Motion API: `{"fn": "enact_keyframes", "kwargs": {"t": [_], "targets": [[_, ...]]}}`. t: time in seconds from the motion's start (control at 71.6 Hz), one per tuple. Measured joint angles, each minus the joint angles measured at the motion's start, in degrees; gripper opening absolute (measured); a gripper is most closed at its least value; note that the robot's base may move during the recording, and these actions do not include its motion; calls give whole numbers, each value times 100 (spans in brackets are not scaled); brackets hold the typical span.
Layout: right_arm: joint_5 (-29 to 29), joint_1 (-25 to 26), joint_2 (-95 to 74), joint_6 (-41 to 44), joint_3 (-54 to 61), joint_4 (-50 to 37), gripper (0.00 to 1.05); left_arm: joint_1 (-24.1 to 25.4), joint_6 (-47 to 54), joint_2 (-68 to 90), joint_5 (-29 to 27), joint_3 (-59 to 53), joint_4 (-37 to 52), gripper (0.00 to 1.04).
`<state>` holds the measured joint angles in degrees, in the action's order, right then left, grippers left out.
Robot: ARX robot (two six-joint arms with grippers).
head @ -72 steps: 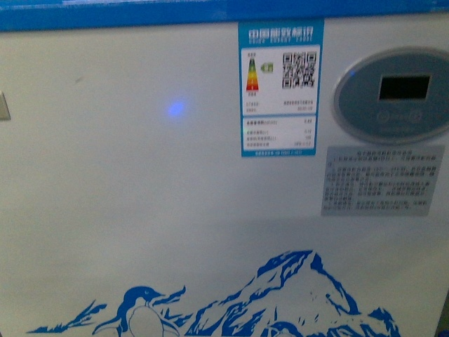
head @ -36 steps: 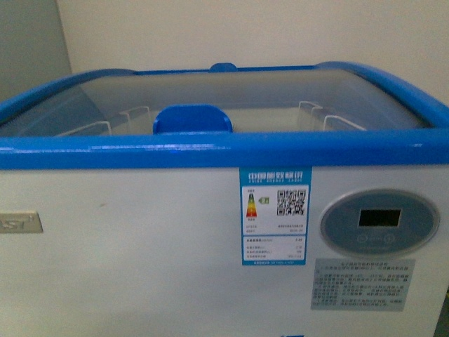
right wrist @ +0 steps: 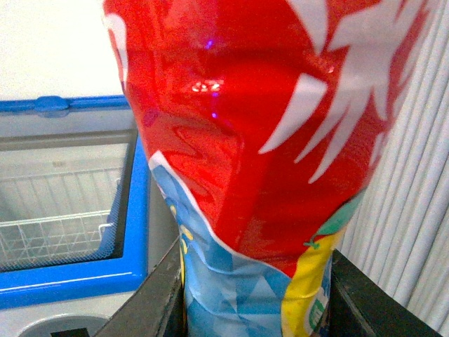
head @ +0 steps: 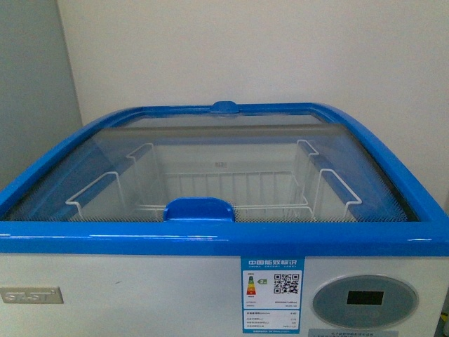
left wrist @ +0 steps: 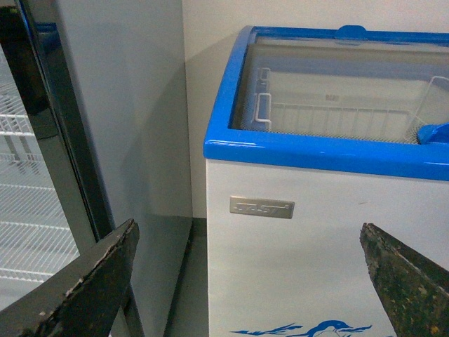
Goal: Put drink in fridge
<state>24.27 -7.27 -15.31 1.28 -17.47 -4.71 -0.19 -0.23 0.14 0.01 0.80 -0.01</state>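
Clasping one drink [right wrist: 245, 140], right pincer [right wrist: 263, 309]; one fridge [head: 210, 239].

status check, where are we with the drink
Left gripper open, empty. Right gripper shut on drink. Fridge ahead, glass lid looks shut, blocking the way in.

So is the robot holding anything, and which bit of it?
Yes, the drink. The right jaws squeeze its labelled body from both sides. The left jaws are open and hold nothing.
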Motion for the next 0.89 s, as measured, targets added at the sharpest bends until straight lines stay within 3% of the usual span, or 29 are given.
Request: {"fn": "enact_keyframes", "kwargs": {"t": [0.293,0.419,0.531,0.74,0.894], "targets": [[-2,0,0,0,0,0,38,0,0,0,0,0,0,97],[4,7,0,2,0,0,38,682,-925,1106,2286,354,-328,97],[-17,4,0,2,0,0,38,741,-1167,2476,3368,688,529,97],[0,7,0,0,0,0,38,535,-675,5056,3346,1777,2411,97],[0,7,0,0,0,0,38,151,-129,6380,3364,2822,2879,97]]}}
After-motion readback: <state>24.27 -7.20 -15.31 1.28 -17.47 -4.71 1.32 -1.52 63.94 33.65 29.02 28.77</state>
